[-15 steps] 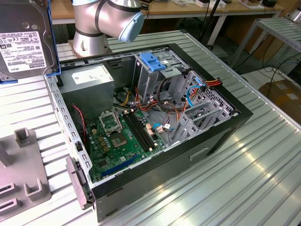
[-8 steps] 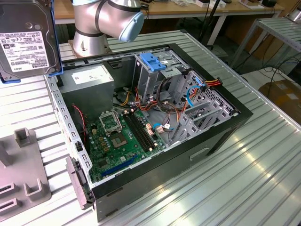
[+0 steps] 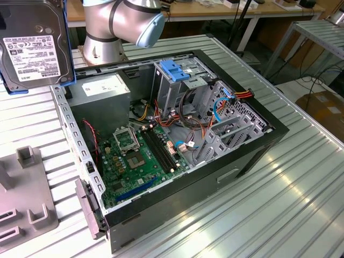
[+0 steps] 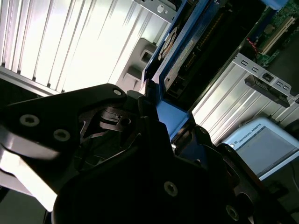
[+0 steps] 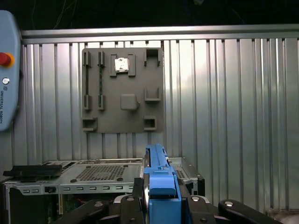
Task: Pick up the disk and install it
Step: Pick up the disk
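Observation:
The disk [image 3: 32, 45], a silver-grey drive with a white label and blue side rails, hangs in the air at the exterior view's upper left. It is above the table, beside the open computer case [image 3: 258, 156]. In both wrist views my gripper [image 5: 161, 200] [image 4: 168, 121] is shut on the disk's blue-railed edge [image 5: 158, 179] [image 4: 175, 119]. One black finger [image 5: 138, 189] lies on each side of that edge. The disk stands on edge, and its far end points over the case's side wall. The metal drive cage with a blue plastic top [image 3: 174, 70] stands inside the case at the back.
The grey power-supply box [image 3: 99, 91], the green motherboard [image 3: 137, 158] and loose cables [image 3: 226, 102] lie in the case. A grey fixture plate [image 3: 27, 199] [image 5: 122, 91] lies on the ribbed metal table. A teach pendant [image 5: 7, 70] rests at the table's edge. The arm's base [image 3: 107, 32] stands behind the case.

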Controlling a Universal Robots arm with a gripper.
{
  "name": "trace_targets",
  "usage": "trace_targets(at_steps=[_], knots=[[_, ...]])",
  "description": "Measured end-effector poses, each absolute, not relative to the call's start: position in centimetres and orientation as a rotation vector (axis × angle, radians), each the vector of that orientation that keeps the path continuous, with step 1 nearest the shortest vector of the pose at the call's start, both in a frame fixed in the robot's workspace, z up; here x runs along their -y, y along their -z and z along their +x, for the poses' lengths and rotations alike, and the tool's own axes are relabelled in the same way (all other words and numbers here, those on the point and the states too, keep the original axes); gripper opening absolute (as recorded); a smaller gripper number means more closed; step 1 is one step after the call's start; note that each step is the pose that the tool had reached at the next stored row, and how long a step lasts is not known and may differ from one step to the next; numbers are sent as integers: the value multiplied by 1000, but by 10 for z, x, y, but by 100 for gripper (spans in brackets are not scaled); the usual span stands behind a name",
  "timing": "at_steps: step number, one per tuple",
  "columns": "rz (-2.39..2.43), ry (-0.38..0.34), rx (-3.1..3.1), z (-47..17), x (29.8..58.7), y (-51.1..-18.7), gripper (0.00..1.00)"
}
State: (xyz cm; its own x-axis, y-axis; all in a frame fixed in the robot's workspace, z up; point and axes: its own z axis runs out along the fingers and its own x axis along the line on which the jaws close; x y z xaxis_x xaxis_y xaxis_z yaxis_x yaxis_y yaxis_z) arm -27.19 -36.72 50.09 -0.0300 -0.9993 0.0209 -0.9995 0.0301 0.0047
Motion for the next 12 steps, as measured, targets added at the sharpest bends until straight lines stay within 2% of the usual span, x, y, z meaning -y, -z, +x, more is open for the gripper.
trace_targets(at_steps=[12], knots=[[2172,-18,2244,-257,367,-501,37]])
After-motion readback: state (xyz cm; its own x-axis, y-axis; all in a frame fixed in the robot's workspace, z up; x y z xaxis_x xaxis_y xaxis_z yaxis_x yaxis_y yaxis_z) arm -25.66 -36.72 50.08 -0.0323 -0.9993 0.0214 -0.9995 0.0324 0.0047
